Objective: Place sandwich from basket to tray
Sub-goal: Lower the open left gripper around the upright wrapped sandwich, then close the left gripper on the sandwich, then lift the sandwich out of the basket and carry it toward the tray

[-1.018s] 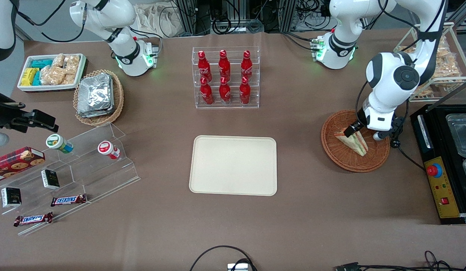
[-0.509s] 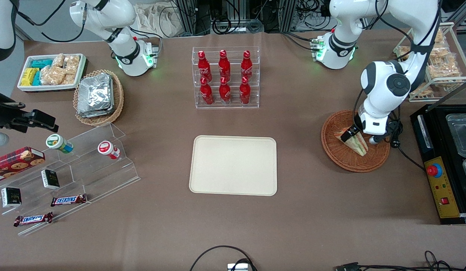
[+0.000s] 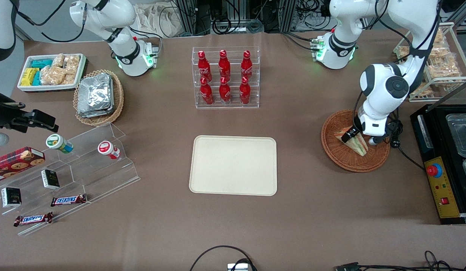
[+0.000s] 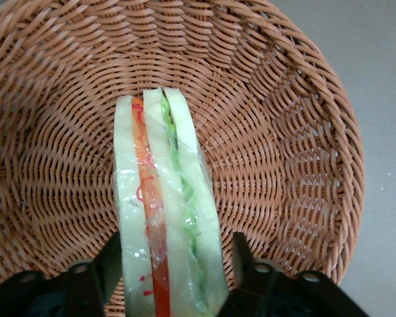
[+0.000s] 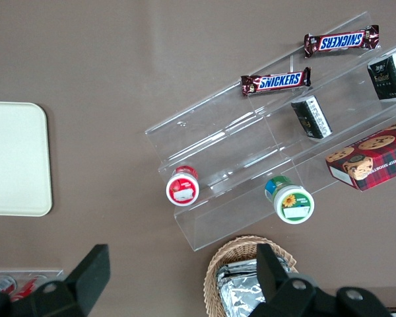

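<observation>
Gripper [image 4: 175,264] low inside the basket [image 4: 297,132], fingers spread to either side of the sandwich [image 4: 165,211]; one finger [image 4: 109,261] lies against the outer bread face, the other [image 4: 241,254] shows a sliver of wicker between it and the wedge, so we read the jaws as open and straddling, nothing clamped yet; sandwich stands on edge in the basket, layers upward, wrapped in clear film; we judge it light, soft and easily crushed, film likely slick, so a gentle squeeze across the two flat bread faces near the thick end looks best; the wedge's wide end is cut off in the wrist view; in the front view the gripper [image 3: 352,136] and arm cover much of the sandwich [image 3: 359,145]; contact at the pads cannot be confirmed; tray [image 3: 233,165] sits well apart, toward the table's middle.
</observation>
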Controlling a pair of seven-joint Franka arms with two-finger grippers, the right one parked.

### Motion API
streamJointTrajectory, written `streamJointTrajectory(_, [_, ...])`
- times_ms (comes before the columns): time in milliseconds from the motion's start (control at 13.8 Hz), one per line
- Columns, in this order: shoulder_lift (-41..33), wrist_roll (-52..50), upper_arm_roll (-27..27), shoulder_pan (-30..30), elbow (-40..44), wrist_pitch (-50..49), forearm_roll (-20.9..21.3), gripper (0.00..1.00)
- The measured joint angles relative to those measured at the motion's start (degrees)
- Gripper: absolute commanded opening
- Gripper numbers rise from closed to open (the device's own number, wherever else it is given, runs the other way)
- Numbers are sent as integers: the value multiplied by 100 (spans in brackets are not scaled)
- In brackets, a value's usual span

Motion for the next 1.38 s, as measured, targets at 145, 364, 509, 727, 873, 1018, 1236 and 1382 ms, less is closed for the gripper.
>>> streamJointTrajectory(145, [1, 0, 1, 2, -1, 0, 0, 27])
streamJointTrajectory(364, [0, 12, 1, 2, 0, 1, 39, 22])
streamJointTrajectory(509, [-30, 117, -2, 1, 2, -12, 120, 21])
streamJointTrajectory(727, [-247, 771, -11, -1, 50, -317, 210, 20])
streamJointTrajectory(873, [-509, 1402, -23, -6, 94, -592, 226, 20])
streamJointTrajectory(1018, [-745, 2107, -51, -24, 165, -858, 233, 20])
streamJointTrajectory(1236, [-920, 2990, -220, -42, 378, -1165, 238, 19])
streamJointTrajectory(1382, [-931, 3422, -388, -63, 506, -1194, 241, 18])
